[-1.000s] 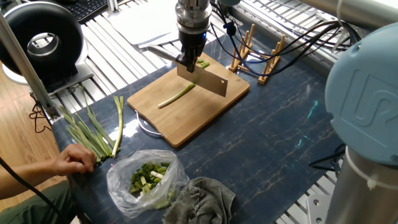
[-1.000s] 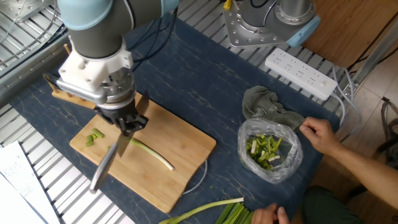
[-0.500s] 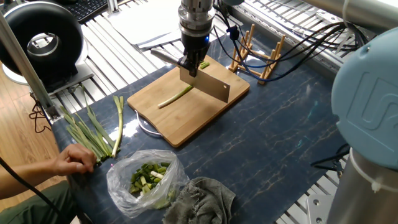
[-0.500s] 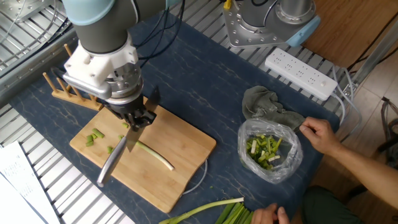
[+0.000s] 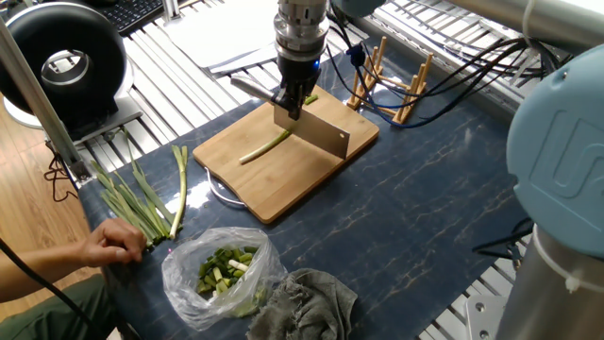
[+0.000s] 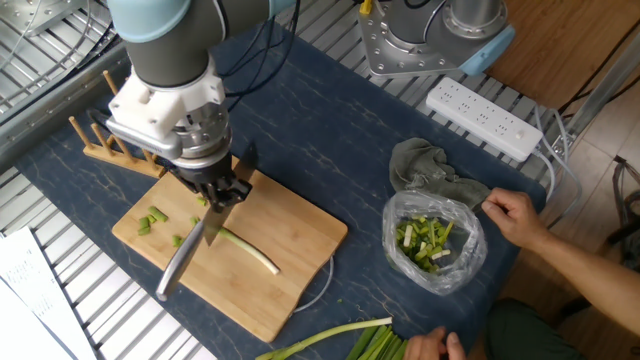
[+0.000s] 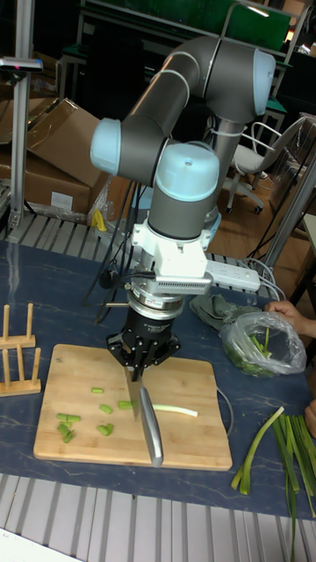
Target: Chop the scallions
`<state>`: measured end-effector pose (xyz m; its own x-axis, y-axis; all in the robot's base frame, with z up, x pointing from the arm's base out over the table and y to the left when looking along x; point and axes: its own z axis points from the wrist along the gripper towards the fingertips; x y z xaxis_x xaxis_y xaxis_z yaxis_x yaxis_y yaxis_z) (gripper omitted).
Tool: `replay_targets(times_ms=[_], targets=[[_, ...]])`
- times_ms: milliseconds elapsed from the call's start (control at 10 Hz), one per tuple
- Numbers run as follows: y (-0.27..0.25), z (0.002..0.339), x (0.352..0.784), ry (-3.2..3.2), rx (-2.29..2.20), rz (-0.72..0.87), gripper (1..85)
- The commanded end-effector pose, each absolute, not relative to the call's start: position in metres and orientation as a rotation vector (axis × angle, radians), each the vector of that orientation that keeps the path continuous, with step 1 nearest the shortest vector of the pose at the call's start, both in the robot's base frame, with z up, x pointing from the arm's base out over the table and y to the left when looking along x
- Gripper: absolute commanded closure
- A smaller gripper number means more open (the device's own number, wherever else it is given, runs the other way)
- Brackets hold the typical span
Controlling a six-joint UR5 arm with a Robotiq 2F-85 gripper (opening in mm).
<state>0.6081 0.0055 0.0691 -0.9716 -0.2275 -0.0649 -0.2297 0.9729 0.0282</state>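
One arm is in operation, with its gripper (image 6: pixel 217 192) positioned over the wooden cutting board (image 6: pixel 290 265). The fingers are clamped narrow on the blade of a cleaver (image 6: pixel 185 258), next to its handle, and the blade slopes downward from the gripper with its edge on the board surface.

The scallions (image 6: pixel 248 250) lie on the board as one thin stalk, pale at one end and green at the other. In the tall fixed view the stalk (image 7: pixel 174 410) extends from the blade toward 3 o'clock and touches the flat of the blade at its green end. Several short cut bits (image 7: pixel 81 421) lie scattered on the board at 9 o'clock from the blade, well apart from the stalk. In the other fixed view the same bits (image 6: pixel 153 220) lie near the board's far left corner.

A wooden peg rack (image 5: pixel 389 85) stands on the table just beyond the board, at 2 o'clock from it in one fixed view. A bundle of uncut stalks (image 5: pixel 137 200) lies on the dark table surface (image 5: pixel 415 208) at 8 o'clock from the board. A clear plastic bag (image 5: pixel 222 269) holding chopped greens sits at 6 o'clock from the board, touching a crumpled grey cloth (image 5: pixel 311 302). A person's hand (image 5: pixel 113 241) rests on the root end of the bundle. A white power strip (image 6: pixel 485 118) lies at the table edge in the other fixed view.
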Motion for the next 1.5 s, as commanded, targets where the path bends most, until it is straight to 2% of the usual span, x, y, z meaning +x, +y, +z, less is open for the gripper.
replay_targets(times_ms=[0, 500, 700, 1400], targets=[[0.011, 0.061, 0.620, 3.030, -0.334, 0.082, 84.0], [0.005, 0.089, 0.650, 3.032, -0.360, 0.032, 84.0], [0.004, 0.082, 0.660, 3.016, -0.352, 0.006, 84.0], [0.028, 0.089, 0.614, 3.077, -0.301, 0.058, 84.0]])
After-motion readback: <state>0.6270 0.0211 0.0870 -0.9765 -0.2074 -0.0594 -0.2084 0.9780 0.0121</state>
